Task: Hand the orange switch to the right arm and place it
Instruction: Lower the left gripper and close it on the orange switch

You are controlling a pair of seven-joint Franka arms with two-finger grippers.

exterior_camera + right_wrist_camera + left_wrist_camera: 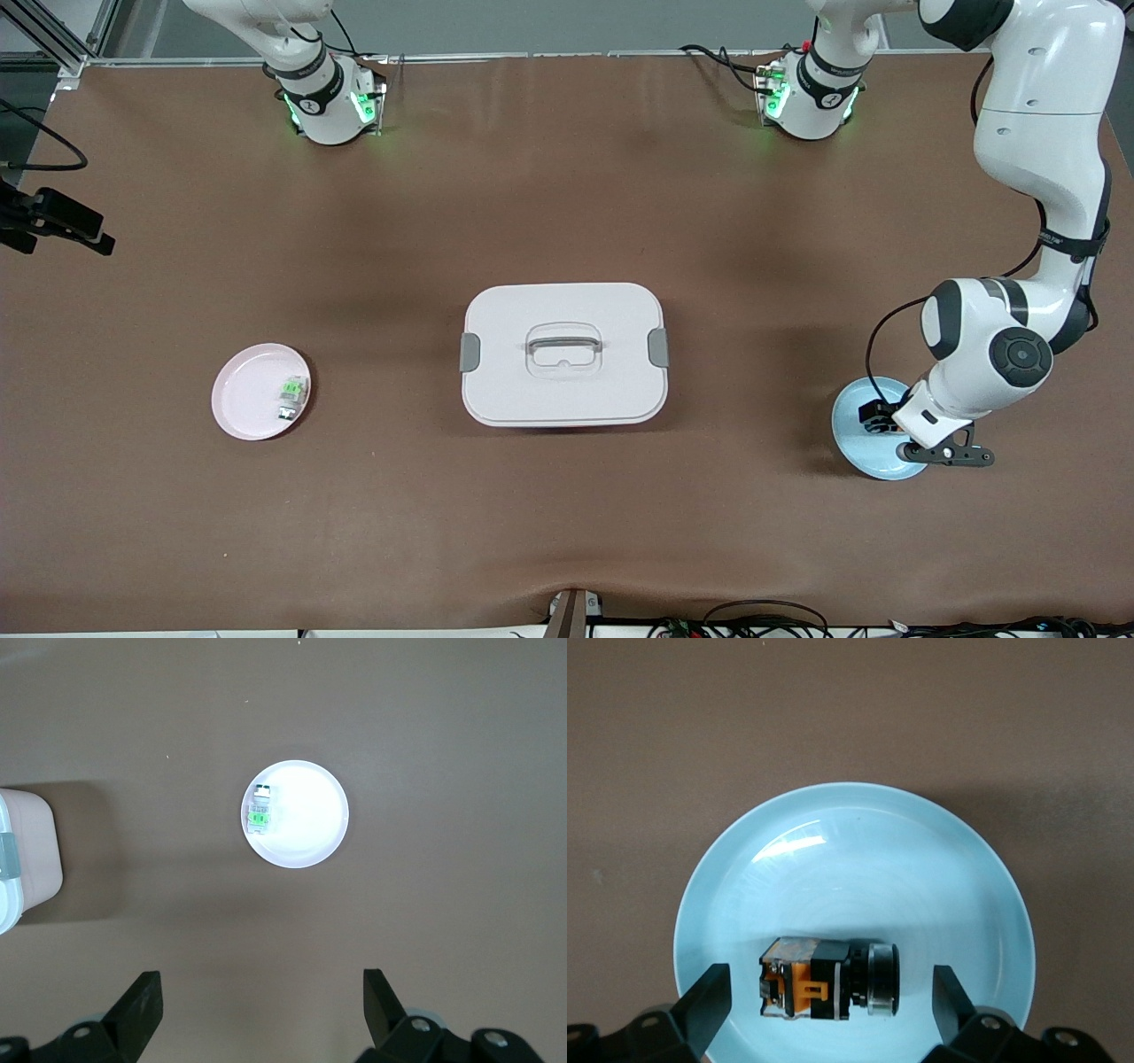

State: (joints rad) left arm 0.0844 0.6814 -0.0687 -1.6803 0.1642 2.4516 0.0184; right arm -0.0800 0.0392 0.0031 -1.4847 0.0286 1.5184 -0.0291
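Note:
The orange switch (pixel 808 981), a stubby black part with orange bands, lies on its side on the pale blue plate (pixel 850 859) at the left arm's end of the table. My left gripper (pixel 830 979) is low over that plate (pixel 852 436) and open. One finger stands on each side of the switch and neither touches it. In the front view the left wrist hides the switch. My right gripper (pixel 261 988) is open and empty, high above the table, looking down on the pink plate (pixel 312 828).
The pink plate (pixel 241 406), toward the right arm's end, holds a small pale green and clear part (pixel 291 394). A white lidded box (pixel 563 353) with a grey handle sits mid-table. Brown cloth covers the table. My black right gripper (pixel 53 221) juts in at the edge.

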